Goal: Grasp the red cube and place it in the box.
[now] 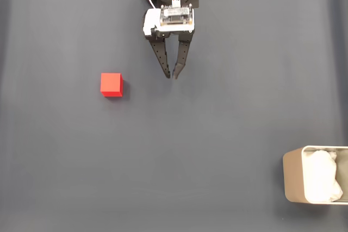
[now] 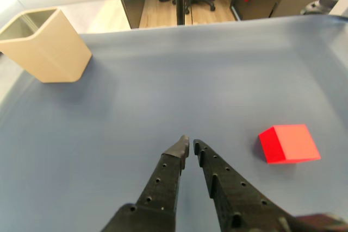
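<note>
In the fixed view, the arm is being extended down from the top edge over the grey table (image 1: 217, 112), with the gripper (image 1: 173, 75) pointed toward the bottom of the picture. Its two black fingers are being held nearly together, tips almost touching, and nothing is being gripped. The red cube (image 1: 111, 85) is lying on the table to the left of the fingertips, apart from them. The box (image 1: 291, 180) is sitting at the lower right corner, well apart from both.

In the wrist view, the gripper (image 2: 190, 144) is being aimed across the table, the red cube (image 2: 288, 143) lying to its right and the box (image 2: 51, 52) standing far off at upper left.
</note>
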